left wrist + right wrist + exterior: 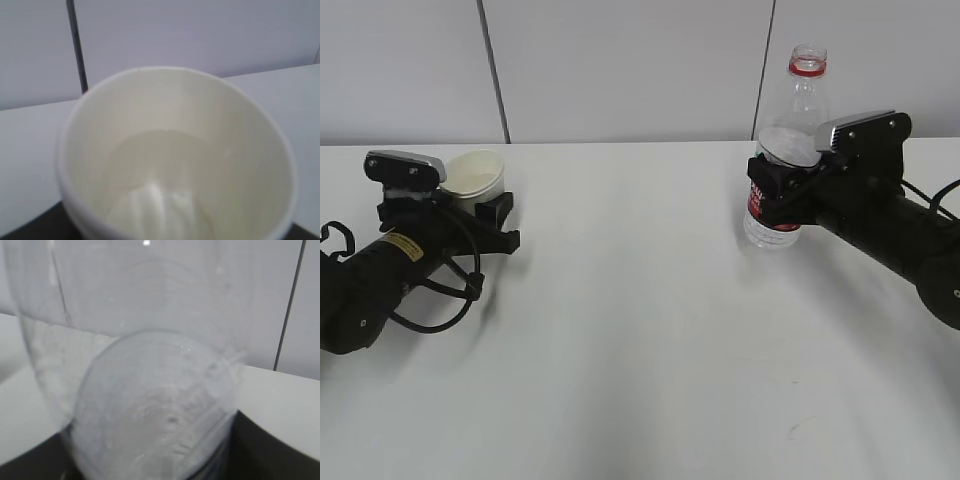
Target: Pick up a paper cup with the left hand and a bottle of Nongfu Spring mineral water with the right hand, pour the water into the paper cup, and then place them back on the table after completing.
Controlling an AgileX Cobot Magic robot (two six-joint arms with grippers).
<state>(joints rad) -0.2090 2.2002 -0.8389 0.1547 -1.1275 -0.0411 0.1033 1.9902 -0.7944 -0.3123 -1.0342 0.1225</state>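
Note:
A white paper cup (475,175) tilts slightly over the far left of the table (640,330), held between the jaws of my left gripper (492,215), which is shut on it. The cup fills the left wrist view (175,160); a pale shiny patch lies at its bottom. A clear bottle (798,110) with a red neck ring, a red label and no cap stands upright at the right. My right gripper (775,190) is shut around its label band. The bottle fills the right wrist view (150,365), with clear water low inside.
A pale wall with dark vertical seams (493,70) rises behind the table's far edge. Loose black cables (440,300) lie beside the left arm. The white tabletop stretches between the two arms.

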